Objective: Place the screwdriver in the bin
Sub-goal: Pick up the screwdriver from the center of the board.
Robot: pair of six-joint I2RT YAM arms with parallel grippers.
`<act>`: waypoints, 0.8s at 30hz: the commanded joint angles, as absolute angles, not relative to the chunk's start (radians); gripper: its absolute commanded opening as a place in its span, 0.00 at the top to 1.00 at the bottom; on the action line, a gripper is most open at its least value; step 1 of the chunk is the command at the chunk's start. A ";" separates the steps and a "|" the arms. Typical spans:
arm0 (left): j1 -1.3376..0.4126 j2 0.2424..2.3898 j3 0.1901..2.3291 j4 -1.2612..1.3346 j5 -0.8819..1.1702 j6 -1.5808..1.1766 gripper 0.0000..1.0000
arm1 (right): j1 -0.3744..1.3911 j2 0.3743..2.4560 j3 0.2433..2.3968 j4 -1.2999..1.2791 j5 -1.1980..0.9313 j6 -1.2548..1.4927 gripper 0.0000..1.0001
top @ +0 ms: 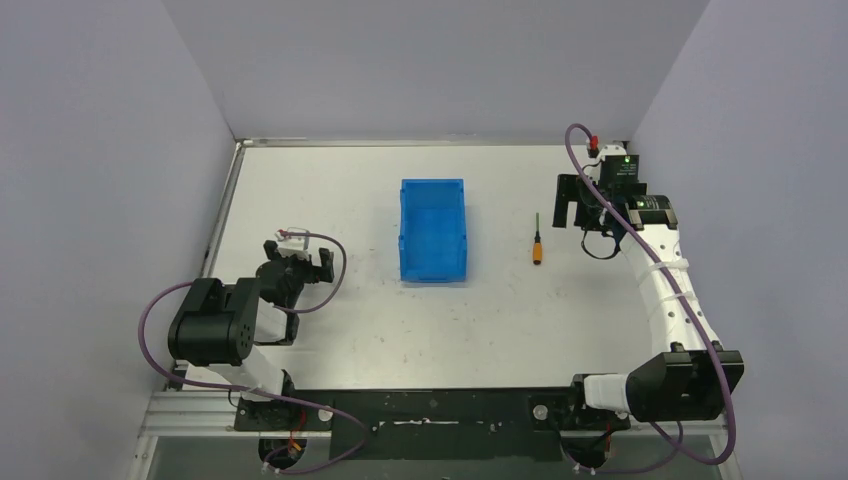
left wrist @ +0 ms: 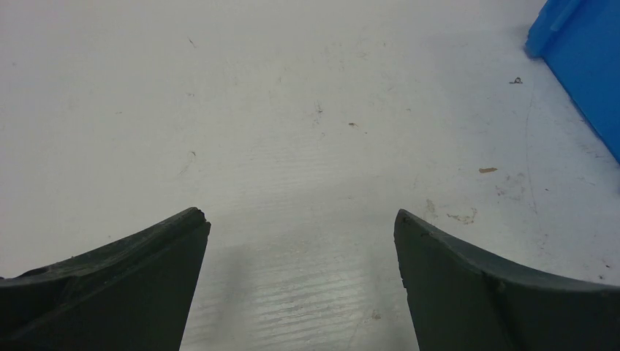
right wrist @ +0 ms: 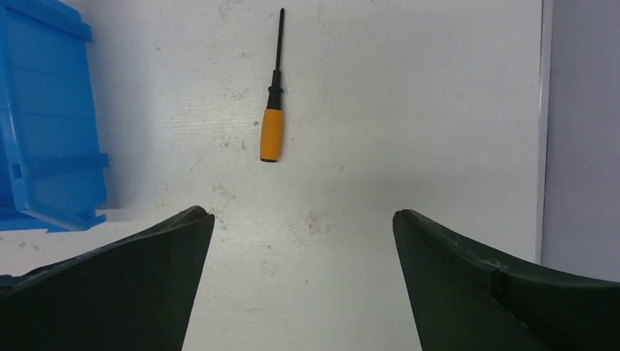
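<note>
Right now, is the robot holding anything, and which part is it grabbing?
Nothing is held. The left pincer and the right pincer are both open and empty. The screwdriver lies untouched on the table, beside the bin.

The scuffed white table (left wrist: 219, 110) spreads under and ahead of the left gripper (left wrist: 300, 213), with a brown fleck (left wrist: 488, 170) ahead to its right. A pale grey wall (right wrist: 585, 110) stands right of the right gripper (right wrist: 301, 212), past the table's edge.
</note>
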State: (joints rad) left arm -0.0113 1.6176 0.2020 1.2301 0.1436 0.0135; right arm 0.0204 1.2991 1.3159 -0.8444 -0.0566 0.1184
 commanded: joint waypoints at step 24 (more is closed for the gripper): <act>-0.005 1.615 0.221 1.283 0.157 0.026 0.03 | 0.019 1.342 1.267 -0.768 -0.029 0.150 0.00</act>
